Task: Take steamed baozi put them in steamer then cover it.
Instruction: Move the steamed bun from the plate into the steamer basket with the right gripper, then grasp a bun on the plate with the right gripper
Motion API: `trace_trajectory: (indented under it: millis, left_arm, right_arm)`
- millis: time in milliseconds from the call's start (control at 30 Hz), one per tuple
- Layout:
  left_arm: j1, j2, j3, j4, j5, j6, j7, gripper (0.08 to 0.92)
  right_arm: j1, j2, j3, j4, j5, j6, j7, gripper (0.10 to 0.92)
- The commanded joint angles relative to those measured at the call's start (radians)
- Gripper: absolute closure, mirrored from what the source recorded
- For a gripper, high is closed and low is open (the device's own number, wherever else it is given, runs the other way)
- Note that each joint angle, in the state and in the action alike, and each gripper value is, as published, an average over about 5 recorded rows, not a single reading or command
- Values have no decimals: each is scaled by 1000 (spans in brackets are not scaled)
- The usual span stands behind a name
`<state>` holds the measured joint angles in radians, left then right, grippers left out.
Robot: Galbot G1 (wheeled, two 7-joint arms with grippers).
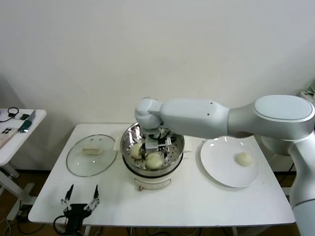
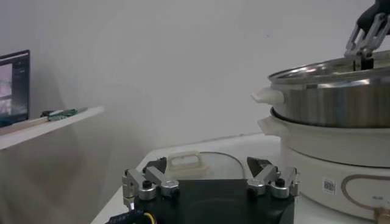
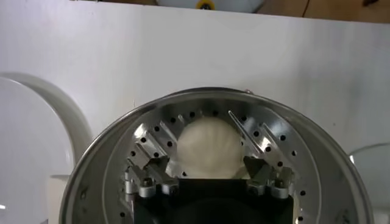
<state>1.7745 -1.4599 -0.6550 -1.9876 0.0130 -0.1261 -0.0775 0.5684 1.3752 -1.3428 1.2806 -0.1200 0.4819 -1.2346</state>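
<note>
Left end effector (image 1: 78, 200) is idling released at lower left of the head frame. Right end effector (image 1: 156, 145) is hanging released inside the steamer (image 1: 175, 139) over soft, squashable baozi (image 3: 209, 148). Last bun (image 1: 244, 158) is resting on the plate (image 1: 221, 167); cradle its sides lightly.

Plain white wall (image 1: 147, 49) runs behind everything, no windows anywhere that I can see, just soft even light with faint shadows. Main piece of furniture is a white rectangular table (image 1: 197, 201) pushed up close to the wall. Off to the side there's a second, smaller white table (image 1: 15, 132) with a few small gadgets and a cable on it. Wood-brown floor (image 1: 12, 184) shows underneath.
</note>
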Motion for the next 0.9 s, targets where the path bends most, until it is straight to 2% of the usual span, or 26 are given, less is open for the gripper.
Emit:
trace_trajectory:
  millis: [33, 200, 333, 533, 700, 900]
  left_arm:
    - [-1, 0, 2, -1, 1, -1, 0, 177]
    - [-3, 2, 4, -3, 0, -2, 0, 177]
    - [-6, 4, 6, -7, -3, -3, 0, 177]
    - [-16, 11, 5, -13, -12, 0, 1, 177]
    - [-24, 17, -2, -18, -20, 7, 1, 177]
    - [-21, 16, -6, -21, -18, 10, 0, 177]
  right_arm:
    - [83, -98, 39, -2, 41, -23, 18, 203]
    - [172, -261, -20, 24, 84, -100, 61, 203]
    - [221, -419, -113, 50, 180, -232, 111, 203]
    - [162, -590, -144, -45, 299, -389, 147, 203]
    - [26, -674, -59, -143, 293, -437, 133, 203]
    - [-193, -706, 167, -254, 168, -413, 112, 203]
